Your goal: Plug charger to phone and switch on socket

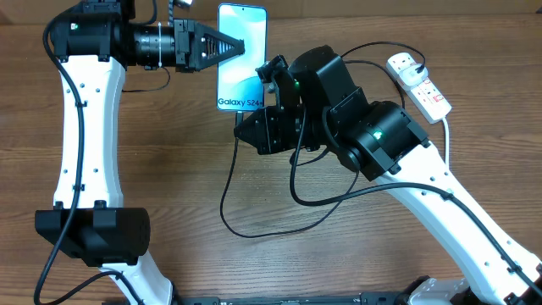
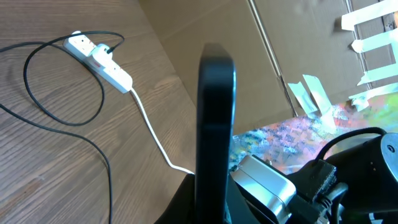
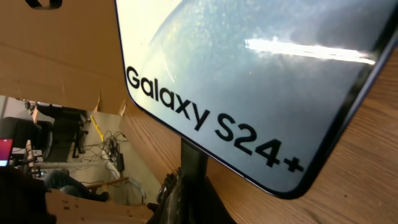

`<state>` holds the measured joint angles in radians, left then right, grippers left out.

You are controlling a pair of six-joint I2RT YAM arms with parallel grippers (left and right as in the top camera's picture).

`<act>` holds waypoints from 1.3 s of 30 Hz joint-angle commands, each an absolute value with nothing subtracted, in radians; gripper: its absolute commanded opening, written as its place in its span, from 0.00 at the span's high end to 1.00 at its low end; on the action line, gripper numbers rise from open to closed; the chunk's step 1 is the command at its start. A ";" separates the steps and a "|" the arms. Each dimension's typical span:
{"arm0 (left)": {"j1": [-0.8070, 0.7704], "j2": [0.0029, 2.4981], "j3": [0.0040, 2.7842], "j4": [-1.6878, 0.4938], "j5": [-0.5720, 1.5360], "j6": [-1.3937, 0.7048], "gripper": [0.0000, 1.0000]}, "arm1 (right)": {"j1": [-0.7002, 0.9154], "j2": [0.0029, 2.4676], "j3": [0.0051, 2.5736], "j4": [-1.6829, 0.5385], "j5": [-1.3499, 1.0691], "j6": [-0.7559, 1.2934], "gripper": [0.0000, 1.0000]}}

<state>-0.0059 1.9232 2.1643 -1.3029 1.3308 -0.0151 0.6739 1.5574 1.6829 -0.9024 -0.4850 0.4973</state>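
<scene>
Left gripper: clenched on the phone by its side edge, screen facing up.
Right gripper: at the phone's lower end; grip hidden, cannot tell.
Charger: black cable loops over the table, plugged into the socket.

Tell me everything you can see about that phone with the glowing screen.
The phone is a slim rectangle with rounded corners, a black rim and a glossy, lit blue-cyan screen reading "Galaxy S24+" at its near end. It faces up over the table's far side. The left gripper seems to pinch its left edge; the right gripper sits at its near right corner.
</scene>
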 commanded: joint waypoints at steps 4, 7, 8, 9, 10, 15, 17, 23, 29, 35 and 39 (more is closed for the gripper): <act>-0.015 1.909 2.174 -1.343 1.332 0.027 0.96 | 0.631 1.557 1.709 -0.868 -0.447 0.485 0.91; -0.014 1.909 2.174 -1.338 1.312 0.027 0.96 | 0.631 1.557 1.709 -0.869 -0.449 0.485 0.50; -0.013 1.909 2.174 -1.334 1.291 0.022 0.96 | 0.631 1.557 1.709 -0.869 -0.449 0.484 0.42; -0.012 1.909 2.174 -1.330 1.272 0.022 0.96 | 0.631 1.557 1.709 -0.871 -0.449 0.482 0.36; -0.011 1.909 2.174 -1.329 1.246 0.021 0.96 | 0.631 1.557 1.709 -0.874 -0.449 0.482 0.26; -0.005 1.909 2.174 -1.324 1.086 -0.012 0.96 | 0.626 1.557 1.709 -0.917 -0.445 0.482 0.12; -0.005 1.910 2.173 -1.324 0.997 -0.031 0.96 | 0.620 1.557 1.709 -0.937 -0.444 0.482 0.06; -0.022 1.943 2.173 -1.356 0.739 -0.064 0.96 | 0.572 1.557 1.709 -1.050 -0.307 0.488 0.00; -0.079 2.086 2.173 -1.399 0.699 -0.056 0.96 | 0.490 1.557 1.708 -1.187 -0.169 0.501 0.00; -0.124 2.243 2.173 -1.374 0.699 -0.056 0.96 | 0.425 1.560 1.708 -1.246 -0.141 0.501 0.00; -0.138 2.326 2.173 -1.344 0.715 -0.038 0.96 | 0.399 1.562 1.708 -1.259 -0.111 0.500 0.00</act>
<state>-0.1299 2.2917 2.1643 -1.3563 0.6830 -0.0498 0.4168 1.5608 1.6833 -1.2556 -0.1577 0.4976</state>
